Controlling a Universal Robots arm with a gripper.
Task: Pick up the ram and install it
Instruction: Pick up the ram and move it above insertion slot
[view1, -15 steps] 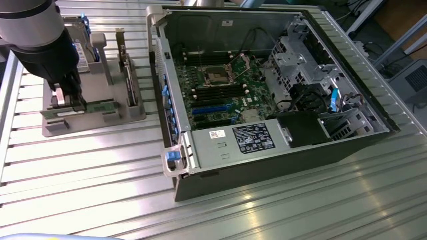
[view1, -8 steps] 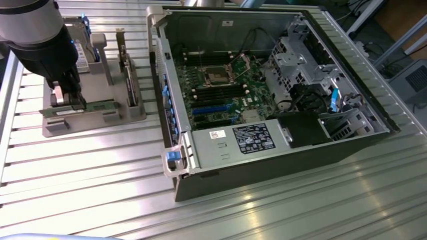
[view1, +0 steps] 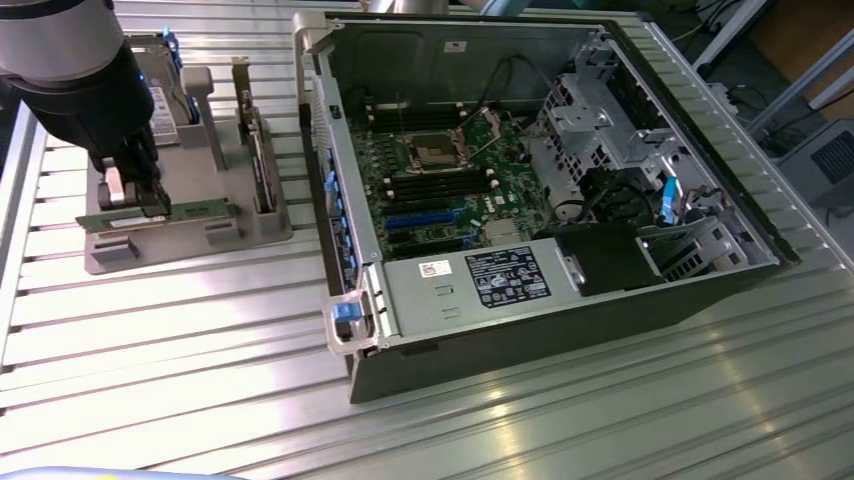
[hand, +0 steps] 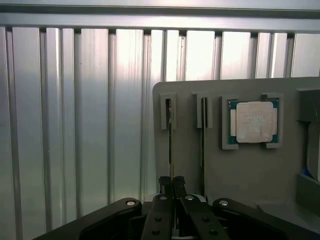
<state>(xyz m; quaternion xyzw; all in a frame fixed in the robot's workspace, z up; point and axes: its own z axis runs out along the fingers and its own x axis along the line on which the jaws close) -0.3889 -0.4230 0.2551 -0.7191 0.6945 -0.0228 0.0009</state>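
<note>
One arm, one gripper (view1: 138, 205), standing over the grey holder (view1: 200, 240) at the exterior view's left. The jaws are pinched nearly together on the thin top edge of the ram (view1: 184, 212), the one green stick in view. It stands on edge in the holder; cannot tell whether it has lifted clear of its slot.

In the wrist view the gripper (hand: 172, 182) squeezes the ram (hand: 170, 150), which shows edge-on as a thin dark line. The holder (hand: 240, 170) has two narrow slots (hand: 202, 112) side by side. The ram is in one; cannot tell if the other has anything in it. One square processor chip (hand: 255, 122) sits in its own pocket beside the slots.

Also on the holder: one hard drive (view1: 167, 100) behind the arm, and one card (view1: 256, 160) with a metal bracket, on edge.

One open computer case (view1: 534, 330) lies close beside the holder, toward the exterior view's right, with one motherboard (view1: 454, 190) and one power supply (view1: 481, 280) inside. Holder and case both rest on the ribbed metal table (view1: 160, 340).
</note>
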